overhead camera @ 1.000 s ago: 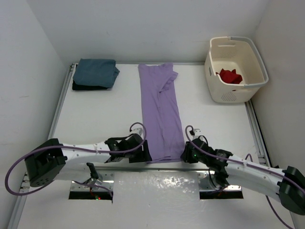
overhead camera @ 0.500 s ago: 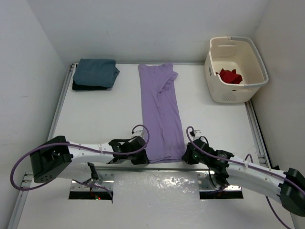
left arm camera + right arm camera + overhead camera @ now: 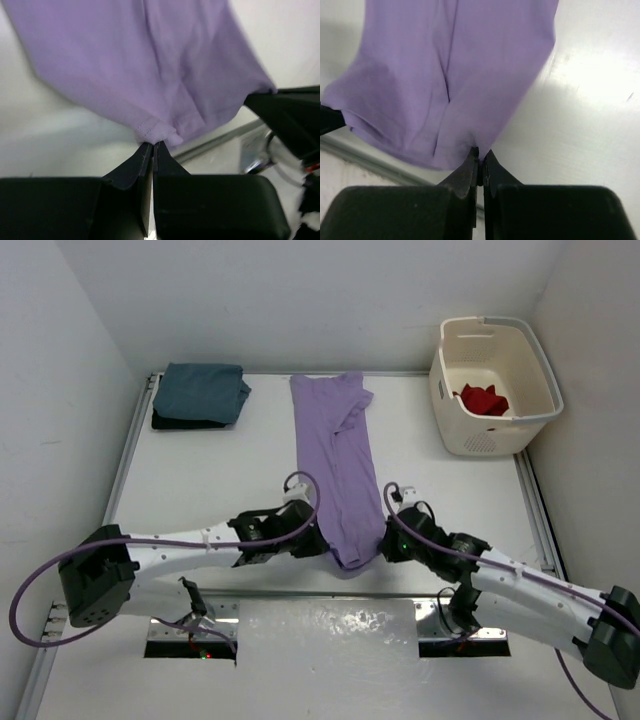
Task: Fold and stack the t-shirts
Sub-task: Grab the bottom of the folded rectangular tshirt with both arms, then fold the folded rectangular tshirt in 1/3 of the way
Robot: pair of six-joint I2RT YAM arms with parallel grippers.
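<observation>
Both wide a second ago, the left gripper [image 3: 152, 145] and right gripper [image 3: 481, 152] now pinch the lavender t-shirt's [image 3: 335, 450] near hem corners and raise them; I judge the fold begins.

The left gripper [image 3: 322, 545] and right gripper [image 3: 385, 540] pinch the near end of the purple shirt [image 3: 335, 455]. A blue shirt [image 3: 205, 390] lies on a black shirt [image 3: 175, 423]. A red shirt [image 3: 484, 399] sits in the basket [image 3: 500, 435].

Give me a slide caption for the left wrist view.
Left hand shut on a hem corner of the lavender t-shirt.
</observation>
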